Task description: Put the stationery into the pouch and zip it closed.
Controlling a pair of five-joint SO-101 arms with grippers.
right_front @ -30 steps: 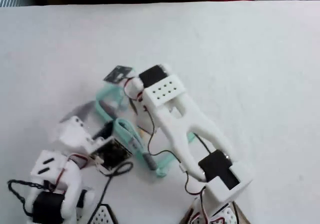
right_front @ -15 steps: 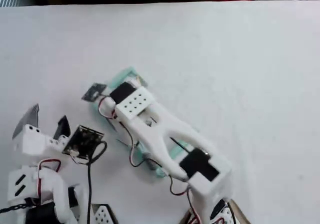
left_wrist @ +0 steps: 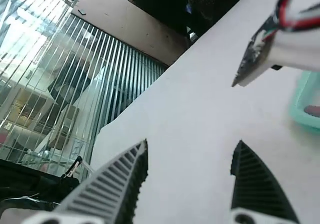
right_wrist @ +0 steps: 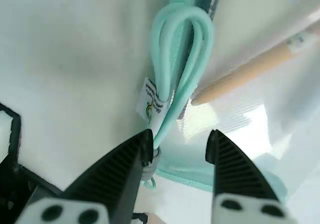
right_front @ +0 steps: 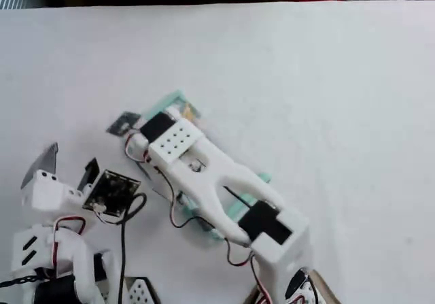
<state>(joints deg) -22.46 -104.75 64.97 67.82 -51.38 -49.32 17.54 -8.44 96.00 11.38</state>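
Currently R gripper (right_wrist: 180, 141) hangs w/ jaws apart over pouch (right_front: 171, 104) loop (right_wrist: 180, 48), pencil (right_wrist: 245, 76) inside. Pouch lies left of table (right_front: 326, 79) centre. L gripper (left_wrist: 187, 176) gapes wide nr front-left corner, holding nothing.

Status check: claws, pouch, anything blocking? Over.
Left claw open, over white table. Right claw open over mint-trimmed clear plastic pouch, at its mint cord loop. Wooden pencil inside pouch. Nothing blocking the loop.

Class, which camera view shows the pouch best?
The right wrist view: the pouch is close up, with its loop and a pencil inside. In the high view the right arm covers most of it; the left wrist view catches one corner.
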